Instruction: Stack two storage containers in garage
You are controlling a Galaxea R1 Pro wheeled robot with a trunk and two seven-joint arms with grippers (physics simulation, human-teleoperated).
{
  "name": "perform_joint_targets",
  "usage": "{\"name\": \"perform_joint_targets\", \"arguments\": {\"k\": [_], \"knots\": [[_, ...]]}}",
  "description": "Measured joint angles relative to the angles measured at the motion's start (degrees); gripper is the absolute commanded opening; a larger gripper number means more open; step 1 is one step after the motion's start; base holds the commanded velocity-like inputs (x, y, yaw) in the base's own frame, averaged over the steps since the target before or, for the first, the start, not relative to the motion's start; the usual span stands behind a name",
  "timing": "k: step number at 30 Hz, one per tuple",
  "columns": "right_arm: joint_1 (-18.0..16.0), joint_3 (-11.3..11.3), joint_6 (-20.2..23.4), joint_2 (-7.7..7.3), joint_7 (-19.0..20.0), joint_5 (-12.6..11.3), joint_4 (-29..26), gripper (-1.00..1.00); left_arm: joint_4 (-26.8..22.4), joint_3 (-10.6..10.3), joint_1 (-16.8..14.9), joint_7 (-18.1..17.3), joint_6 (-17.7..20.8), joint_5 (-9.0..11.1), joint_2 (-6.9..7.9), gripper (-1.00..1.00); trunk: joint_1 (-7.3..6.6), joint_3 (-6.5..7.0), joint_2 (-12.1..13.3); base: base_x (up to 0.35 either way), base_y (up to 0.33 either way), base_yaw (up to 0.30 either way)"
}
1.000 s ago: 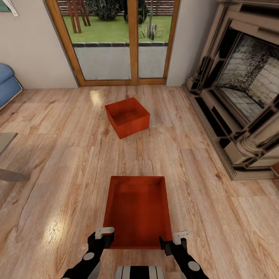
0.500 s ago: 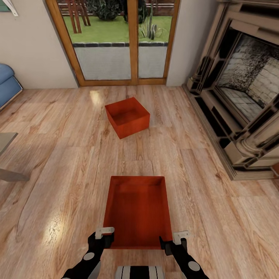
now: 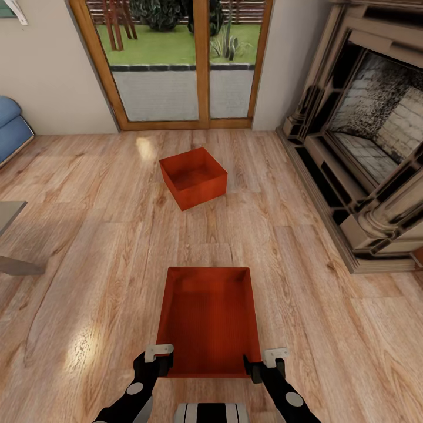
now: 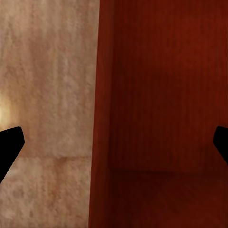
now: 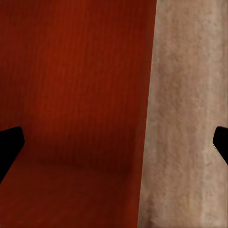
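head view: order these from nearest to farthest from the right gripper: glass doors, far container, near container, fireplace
1. Near container, right at the right gripper, just to its left.
2. Fireplace, ahead on the right side.
3. Far container, ahead near the middle; close to the fireplace in rank.
4. Glass doors, at the back wall.

Two orange-red open containers, near [image 3: 208, 320] and far [image 3: 193, 177], apparently empty.

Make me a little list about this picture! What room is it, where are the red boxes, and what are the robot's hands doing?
room: living room, wood plank floor, glass doors, fireplace
near container: on floor, just before the robot
far container: on floor, nearer the doors
left gripper: open, straddling near container's left wall
right gripper: open, straddling its right wall
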Motion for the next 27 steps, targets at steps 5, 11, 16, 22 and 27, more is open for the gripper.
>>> {"name": "perform_joint_targets", "arguments": {"k": [5, 11, 16, 22, 27], "knots": [[0.0, 0.0, 0.1, 0.0, 0.0, 0.0, 0.0, 1.0, 0.0, 0.0, 0.0, 0.0, 0.0, 0.0, -0.04, 1.0, 0.0, 0.0, 0.0, 0.0, 0.0, 0.0], [0.0, 0.0, 0.0, 0.0, 0.0, 0.0, 0.0, 1.0, 0.0, 0.0, 0.0, 0.0, 0.0, 0.1, -0.01, 1.0, 0.66, -0.54, -1.2, 0.0, 0.0, 0.0], [0.0, 0.0, 0.0, 0.0, 0.0, 0.0, 0.0, 1.0, 0.0, 0.0, 0.0, 0.0, 0.0, 0.1, 0.0, 1.0, 0.66, -0.54, -1.2, 0.0, 0.0, 0.0], [0.0, 0.0, -0.1, 0.0, 0.1, 0.0, 0.0, 1.0, 0.0, 0.0, 0.0, 0.0, 0.0, 0.1, 0.0, 1.0, 0.66, -0.54, -1.2, 0.0, 0.0, 0.0], [0.0, 0.0, -0.1, 0.0, 0.1, 0.0, 0.0, 1.0, 0.0, 0.0, 0.0, 0.0, 0.0, 0.1, 0.0, 1.0, 0.66, -0.54, -1.2, 0.0, 0.0, -0.019]]}}
